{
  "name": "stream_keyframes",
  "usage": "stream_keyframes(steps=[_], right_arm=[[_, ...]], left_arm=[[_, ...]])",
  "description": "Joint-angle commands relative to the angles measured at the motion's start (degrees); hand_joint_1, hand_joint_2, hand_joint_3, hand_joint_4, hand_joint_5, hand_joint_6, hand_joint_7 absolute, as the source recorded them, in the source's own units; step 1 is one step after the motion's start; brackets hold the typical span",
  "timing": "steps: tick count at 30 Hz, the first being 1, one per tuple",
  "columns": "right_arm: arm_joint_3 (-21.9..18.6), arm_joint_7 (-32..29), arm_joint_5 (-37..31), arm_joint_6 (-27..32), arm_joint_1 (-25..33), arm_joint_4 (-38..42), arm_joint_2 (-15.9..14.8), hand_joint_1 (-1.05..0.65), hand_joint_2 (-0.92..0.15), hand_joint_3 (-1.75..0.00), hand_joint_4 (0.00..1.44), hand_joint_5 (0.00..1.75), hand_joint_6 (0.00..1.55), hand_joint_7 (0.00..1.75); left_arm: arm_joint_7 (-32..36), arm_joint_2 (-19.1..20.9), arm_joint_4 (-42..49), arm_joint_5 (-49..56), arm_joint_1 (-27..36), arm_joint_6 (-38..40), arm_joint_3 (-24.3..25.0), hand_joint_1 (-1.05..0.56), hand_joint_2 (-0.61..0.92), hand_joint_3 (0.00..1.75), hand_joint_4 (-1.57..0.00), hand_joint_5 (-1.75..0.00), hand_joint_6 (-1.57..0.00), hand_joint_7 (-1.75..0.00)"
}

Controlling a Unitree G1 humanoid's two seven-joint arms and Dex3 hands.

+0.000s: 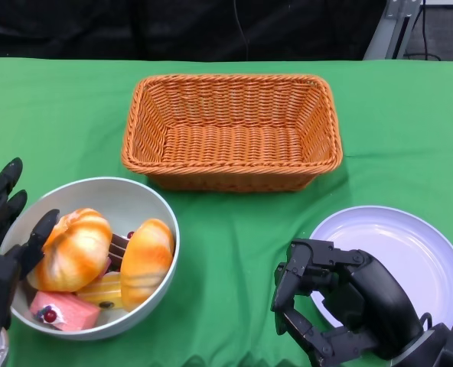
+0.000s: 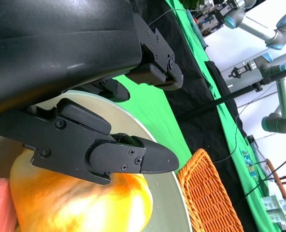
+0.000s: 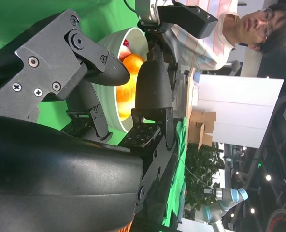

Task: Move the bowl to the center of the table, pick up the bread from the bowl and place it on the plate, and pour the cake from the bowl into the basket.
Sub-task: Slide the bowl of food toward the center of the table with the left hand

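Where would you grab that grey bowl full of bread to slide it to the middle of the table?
Probably by the rim of the bowl on its outer left side, where the left hand already sits: one finger reaches over the edge by a bread roll, the others outside. The wall is thin, and the right side is bare cloth.

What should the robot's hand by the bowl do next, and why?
Probably close the left hand on the bowl rim and slide it toward the middle. The bowl sits at the table's left edge, full of bread and cake, and the hand's fingers already straddle its rim.
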Motion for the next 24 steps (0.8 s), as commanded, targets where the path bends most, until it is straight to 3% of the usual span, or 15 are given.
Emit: stream_keyframes(steps=[1, 24], right_arm=[[-0.1, -0.3, -0.1, -0.5, 0.0, -0.5, -0.1, -0.06, -0.4, -1.24, 0.77, 1.69, 0.73, 1.35], [-0.2, -0.3, -0.3, -1.0, -0.2, -0.1, -0.1, -0.06, -0.41, -1.24, 0.76, 1.69, 0.71, 1.37]], left_arm=[[1.2, -1.3, -2.4, 2.2, 2.3, 2.2, -1.9, -0.61, 0.92, 0.37, -0.46, -0.01, -0.42, -0.01], [4.7, -8.5, -25.0, 6.7, 11.2, 15.2, -6.9, -0.65, 0.92, 0.42, -0.41, 0.0, -0.43, 0.0]])
